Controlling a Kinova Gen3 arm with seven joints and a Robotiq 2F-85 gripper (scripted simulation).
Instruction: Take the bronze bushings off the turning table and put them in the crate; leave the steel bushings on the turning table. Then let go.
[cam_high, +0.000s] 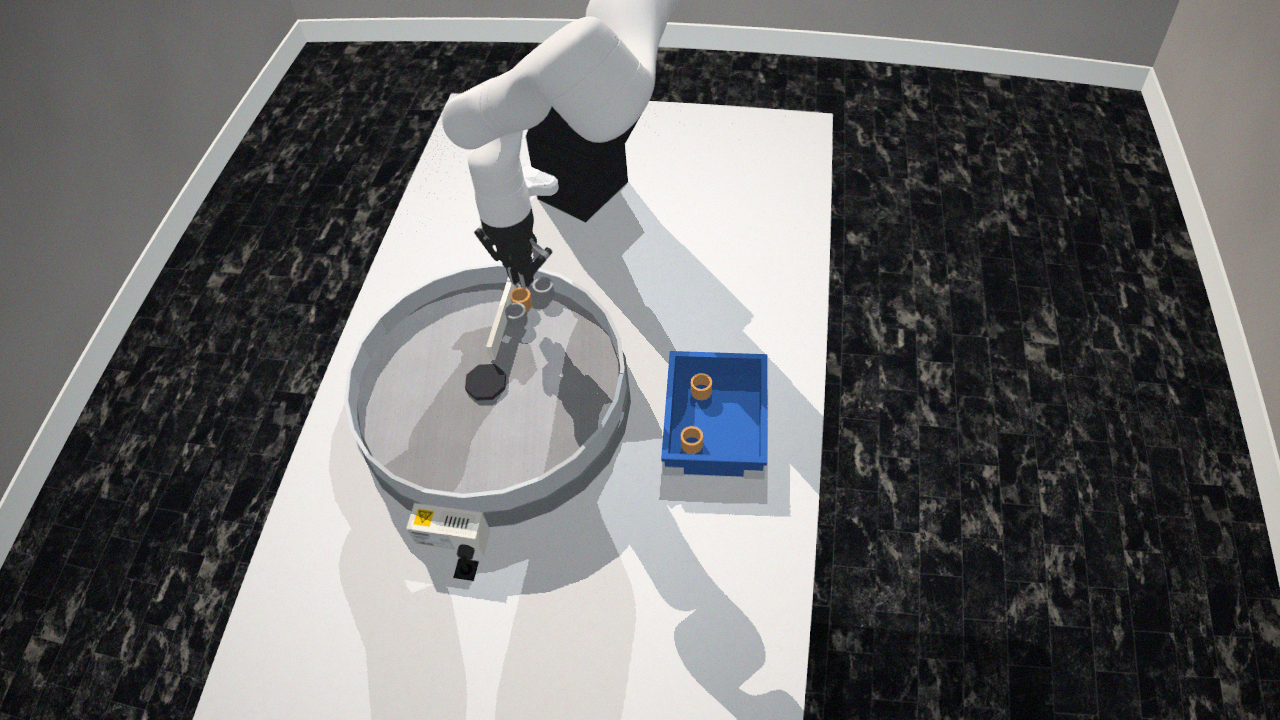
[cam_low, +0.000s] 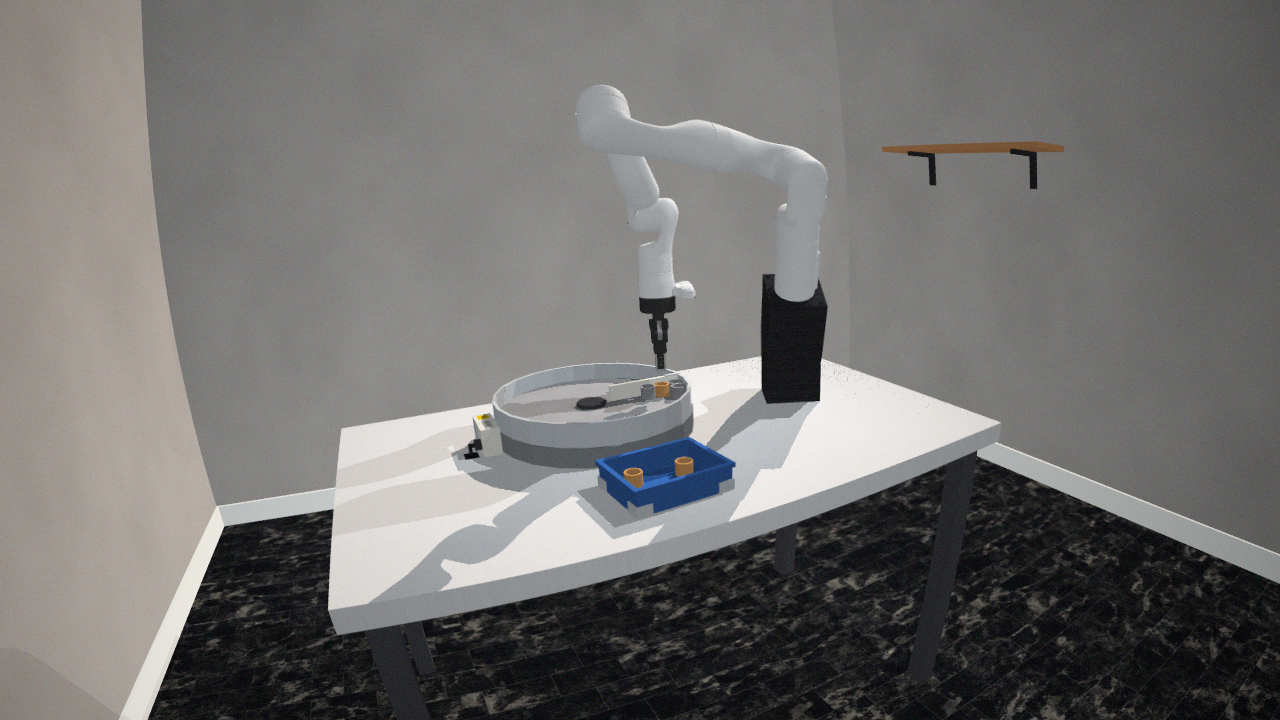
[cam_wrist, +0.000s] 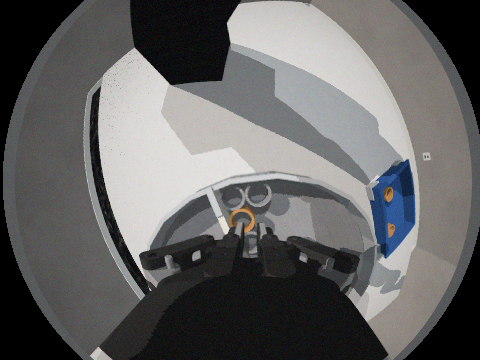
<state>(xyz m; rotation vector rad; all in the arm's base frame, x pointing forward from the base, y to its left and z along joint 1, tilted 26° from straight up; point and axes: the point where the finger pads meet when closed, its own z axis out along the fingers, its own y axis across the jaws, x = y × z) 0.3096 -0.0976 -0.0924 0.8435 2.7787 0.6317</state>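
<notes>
A bronze bushing (cam_high: 525, 306) (cam_low: 661, 390) (cam_wrist: 243, 210) stands on the turning table (cam_high: 554, 434) (cam_low: 572, 437) among steel bushings. One steel bushing (cam_high: 545, 300) (cam_wrist: 270, 195) and another steel bushing (cam_wrist: 233, 208) stand on its outer side; a third steel bushing (cam_high: 516, 321) (cam_low: 647, 392) stands on its inner side. My gripper (cam_high: 521, 279) (cam_low: 660, 365) (cam_wrist: 250, 231) hangs above this group, nearly shut with a narrow gap and nothing between the fingertips. The blue crate (cam_high: 764, 394) (cam_low: 680, 493) holds two bronze bushings, one (cam_high: 700, 394) (cam_low: 683, 469) farther back, one (cam_high: 691, 446) (cam_low: 633, 479) nearer the front.
A pale bar (cam_high: 498, 322) (cam_low: 626, 388) stands close beside the bushings and points toward the dark hub (cam_high: 486, 382) (cam_low: 590, 402). A raised rim surrounds the turning table. A control box (cam_high: 445, 526) (cam_low: 487, 436) is at its front. The black robot base (cam_high: 581, 174) (cam_low: 792, 349) stands behind.
</notes>
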